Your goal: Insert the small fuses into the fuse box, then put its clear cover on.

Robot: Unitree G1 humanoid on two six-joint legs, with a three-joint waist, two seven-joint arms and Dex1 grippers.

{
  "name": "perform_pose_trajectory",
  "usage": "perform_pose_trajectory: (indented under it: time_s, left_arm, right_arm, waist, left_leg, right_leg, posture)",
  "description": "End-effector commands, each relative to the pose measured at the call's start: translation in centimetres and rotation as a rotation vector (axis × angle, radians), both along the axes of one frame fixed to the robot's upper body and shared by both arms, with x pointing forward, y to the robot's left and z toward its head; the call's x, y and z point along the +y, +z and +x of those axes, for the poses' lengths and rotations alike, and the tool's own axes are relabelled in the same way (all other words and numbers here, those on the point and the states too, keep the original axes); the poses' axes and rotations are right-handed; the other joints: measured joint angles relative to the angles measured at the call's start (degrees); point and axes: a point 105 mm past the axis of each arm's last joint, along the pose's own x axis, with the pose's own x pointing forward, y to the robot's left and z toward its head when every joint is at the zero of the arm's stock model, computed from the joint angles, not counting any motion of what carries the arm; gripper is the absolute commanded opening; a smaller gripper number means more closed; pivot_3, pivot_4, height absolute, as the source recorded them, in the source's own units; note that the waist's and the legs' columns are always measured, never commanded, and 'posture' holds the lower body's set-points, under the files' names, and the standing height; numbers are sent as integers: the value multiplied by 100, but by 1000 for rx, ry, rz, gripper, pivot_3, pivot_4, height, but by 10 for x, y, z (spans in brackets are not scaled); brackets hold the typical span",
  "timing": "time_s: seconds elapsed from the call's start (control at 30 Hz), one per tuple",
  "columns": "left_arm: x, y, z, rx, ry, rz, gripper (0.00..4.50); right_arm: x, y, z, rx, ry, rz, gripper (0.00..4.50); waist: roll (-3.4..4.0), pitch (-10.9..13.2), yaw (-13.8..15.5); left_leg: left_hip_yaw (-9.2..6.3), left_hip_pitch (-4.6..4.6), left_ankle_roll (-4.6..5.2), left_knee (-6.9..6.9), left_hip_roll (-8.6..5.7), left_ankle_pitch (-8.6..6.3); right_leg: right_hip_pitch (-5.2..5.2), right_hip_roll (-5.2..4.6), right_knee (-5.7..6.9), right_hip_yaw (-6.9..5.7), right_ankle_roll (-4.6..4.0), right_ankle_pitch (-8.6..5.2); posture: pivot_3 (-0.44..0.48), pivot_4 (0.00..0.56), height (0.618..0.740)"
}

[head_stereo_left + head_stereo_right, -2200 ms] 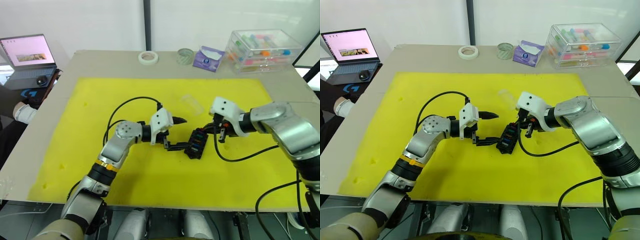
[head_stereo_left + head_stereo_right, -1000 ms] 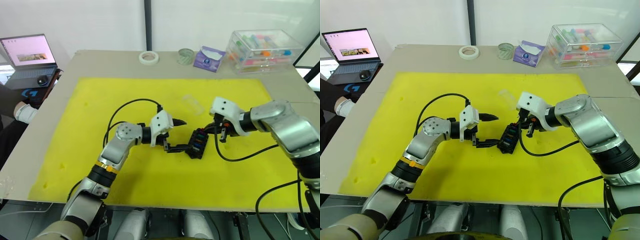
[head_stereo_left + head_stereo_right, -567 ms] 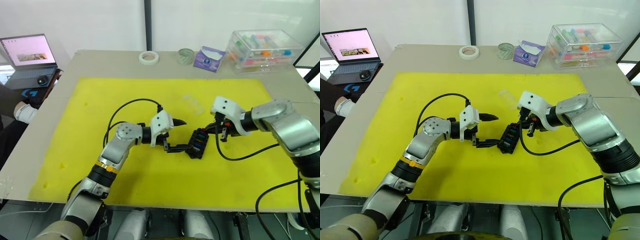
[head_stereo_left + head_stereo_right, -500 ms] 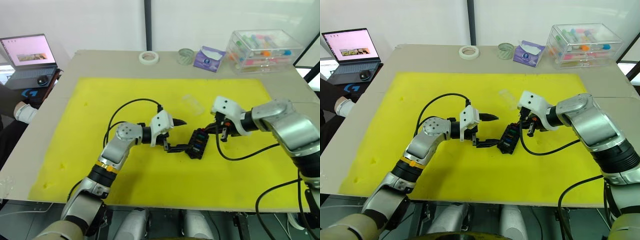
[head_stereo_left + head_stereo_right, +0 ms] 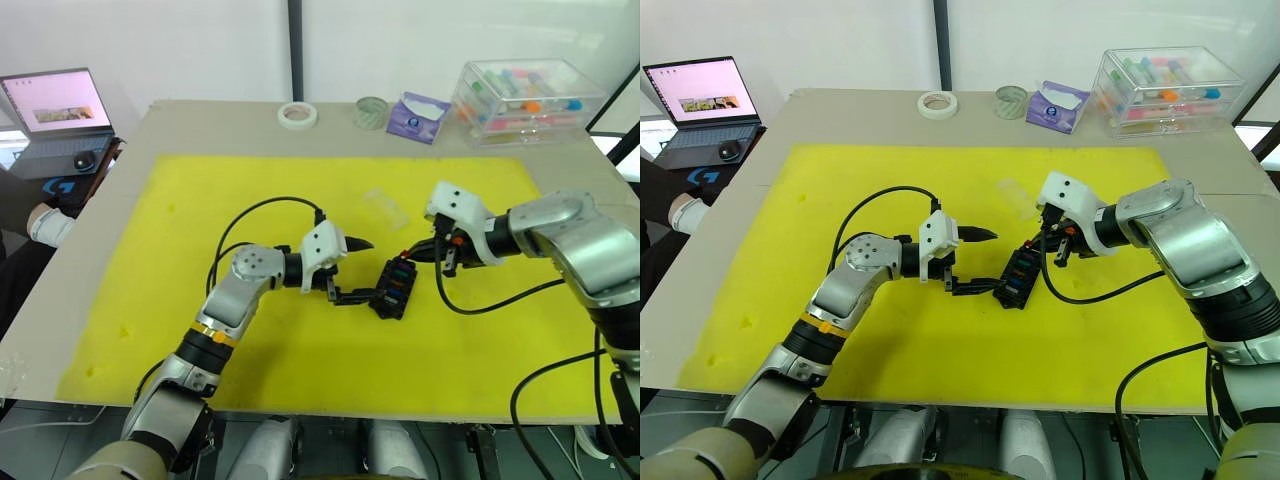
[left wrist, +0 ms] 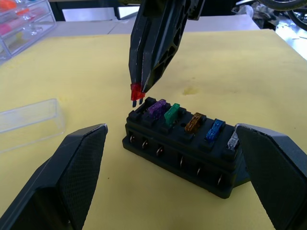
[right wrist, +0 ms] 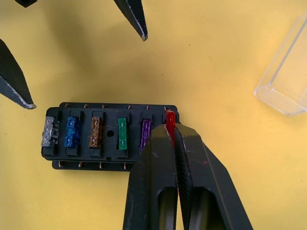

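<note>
The black fuse box [image 5: 391, 288] sits in the middle of the yellow mat [image 5: 200, 200] on the tabletop [image 5: 180, 125]. Five fuses are in its top slots in a row: a grey fuse [image 7: 49, 132], a blue fuse [image 7: 72, 132], an orange fuse [image 7: 96, 132], a green fuse [image 7: 123, 134] and a purple fuse [image 7: 145, 135]. The slot at the end, next to the purple one, has nothing in it.

The right gripper [image 6: 139, 86] has its fingers pinched together on a red fuse [image 6: 136, 91]. The red fuse hangs just above the end of the box, with its two little legs pointing down and not touching the slot.

The left gripper [image 5: 355, 270] has its fingers spread wide apart and holds nothing. One finger [image 5: 352, 296] reaches to the side of the box near that arm, while the other sticks up above the mat. It is hard to tell if the low finger touches the box.

The clear cover [image 5: 385, 207] lies on the mat near the box, on the far side of it.

At the far edge of the tabletop are a tape roll [image 5: 297, 115], a small jar [image 5: 371, 112], a purple pack [image 5: 418, 117] and a big clear case [image 5: 525, 100]. A laptop [image 5: 55, 105] stands off to the left.
</note>
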Motion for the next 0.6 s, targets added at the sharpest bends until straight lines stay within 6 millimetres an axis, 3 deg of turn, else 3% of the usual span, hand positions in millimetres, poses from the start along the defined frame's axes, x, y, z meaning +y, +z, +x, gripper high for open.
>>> perform_pose_trajectory:
  time_s: [0.03,0.6]
  left_arm:
    - [-2,8,-2,-40,-16,-11,4490]
    - [-1,8,-2,-38,-9,-7,4490]
  right_arm:
    - [-2,7,1,-43,5,-24,0]
    - [-9,-3,0,-17,-13,-41,0]
  waist:
    - [0,0,1]
    - [0,0,2]
  left_leg:
    - [0,0,0,0,0,0]
    - [0,0,0,0,0,0]
  right_leg:
    - [0,0,0,0,0,0]
    - [0,0,0,0,0,0]
  posture:
    - [0,150,740]
    - [0,150,740]
